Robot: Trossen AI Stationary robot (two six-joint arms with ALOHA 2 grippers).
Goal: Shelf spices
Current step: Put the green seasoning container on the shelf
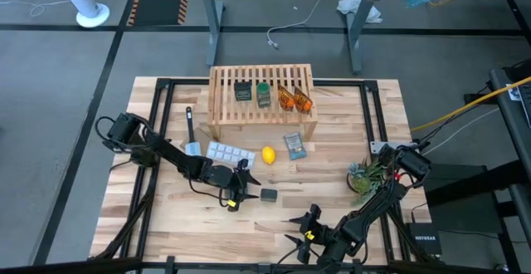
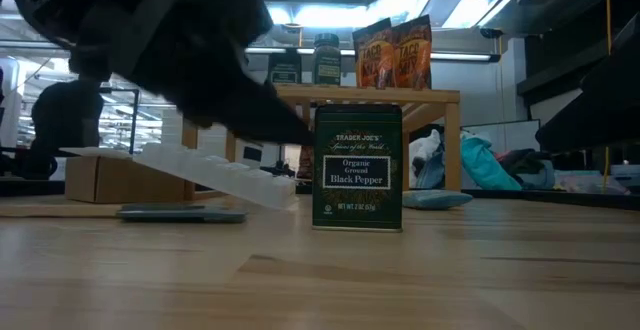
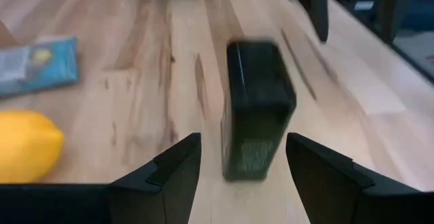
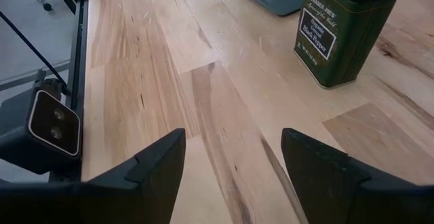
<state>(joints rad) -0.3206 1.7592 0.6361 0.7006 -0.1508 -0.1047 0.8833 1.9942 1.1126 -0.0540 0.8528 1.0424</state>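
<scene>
pepper tin (image 1: 268, 195) stands on the table (image 1: 166, 224), near the front, well apart from the shelf (image 1: 262, 120) at the far side. left claw (image 3: 243, 157) sits wide just before it, holding nothing. it should slide straight on, then squeeze the middle. right claw (image 4: 232, 157) waits wide at the front edge.

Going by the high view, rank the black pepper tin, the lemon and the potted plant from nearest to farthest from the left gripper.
From the left gripper:
1. Black pepper tin, right beside it, standing on the table.
2. Lemon, farther back, toward the shelf.
3. Potted plant, far off on the table's right side.
</scene>
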